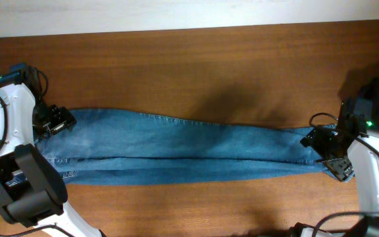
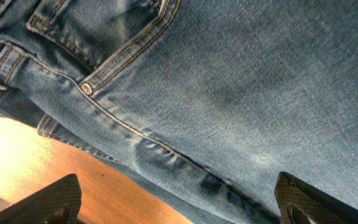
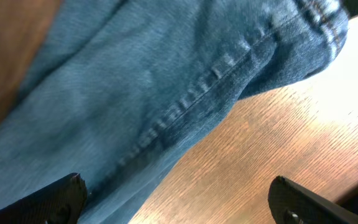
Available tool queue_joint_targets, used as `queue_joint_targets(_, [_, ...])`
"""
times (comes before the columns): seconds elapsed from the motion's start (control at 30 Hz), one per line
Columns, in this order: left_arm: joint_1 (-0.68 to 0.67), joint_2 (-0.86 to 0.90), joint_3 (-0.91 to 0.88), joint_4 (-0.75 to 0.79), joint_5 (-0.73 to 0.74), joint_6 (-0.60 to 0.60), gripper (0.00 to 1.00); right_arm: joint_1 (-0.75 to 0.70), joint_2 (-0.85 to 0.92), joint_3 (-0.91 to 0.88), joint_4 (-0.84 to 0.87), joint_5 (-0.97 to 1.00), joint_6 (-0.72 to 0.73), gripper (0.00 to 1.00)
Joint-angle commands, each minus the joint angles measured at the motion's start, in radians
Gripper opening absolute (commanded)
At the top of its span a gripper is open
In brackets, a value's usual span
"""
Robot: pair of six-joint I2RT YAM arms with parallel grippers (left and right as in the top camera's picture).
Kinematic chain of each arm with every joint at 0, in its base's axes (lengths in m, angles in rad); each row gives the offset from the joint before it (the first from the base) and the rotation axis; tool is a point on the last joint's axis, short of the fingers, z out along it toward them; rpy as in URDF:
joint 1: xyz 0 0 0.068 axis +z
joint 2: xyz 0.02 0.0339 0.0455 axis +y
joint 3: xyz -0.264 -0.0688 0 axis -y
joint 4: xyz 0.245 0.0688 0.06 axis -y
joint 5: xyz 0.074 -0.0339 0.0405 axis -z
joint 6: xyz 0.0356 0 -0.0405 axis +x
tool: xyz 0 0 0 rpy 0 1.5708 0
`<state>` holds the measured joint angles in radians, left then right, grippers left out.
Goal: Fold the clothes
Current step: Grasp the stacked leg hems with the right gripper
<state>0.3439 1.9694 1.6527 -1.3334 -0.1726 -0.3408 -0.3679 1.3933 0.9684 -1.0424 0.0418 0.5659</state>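
Left pincer (image 1: 56,120) spread wide, empty, over the waist end of the jeans (image 1: 189,148) | right pincer (image 1: 328,150) spread wide, empty, at hem end | jeans stretched flat along desk (image 1: 176,59)

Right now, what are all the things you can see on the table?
jeans: one, medium blue denim, stretched flat across the table, waistband at the left end, leg hems at the right end
table: one, brown wood, under everything
arms: two, white and black, one at each end of the table
left tool: one, black, open, over the waistband end
right tool: one, black, open, at the hem end
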Motion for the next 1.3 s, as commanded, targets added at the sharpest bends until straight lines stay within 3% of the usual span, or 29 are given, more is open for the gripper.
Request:
queue_joint_targets(0.0, [0.006,-0.002,-0.002,-0.008,0.000,-0.003,0.99,-0.022,0.050,-0.015,0.013,0.028,0.056,0.99])
queue_joint_targets(0.33, [0.006,-0.002,-0.002,-0.005,0.028,-0.003,0.99,-0.202,0.124,-0.015,0.015,0.034,0.105,0.99])
queue_joint_targets(1.03, [0.006,-0.002,-0.002,-0.009,0.035,-0.003,0.99,-0.209,0.247,-0.130,0.224,-0.009,0.123,0.99])
queue_joint_targets(1.27, [0.006,-0.002,-0.002,-0.010,0.045,-0.003,0.99,-0.208,0.270,-0.206,0.362,-0.053,0.123,0.99])
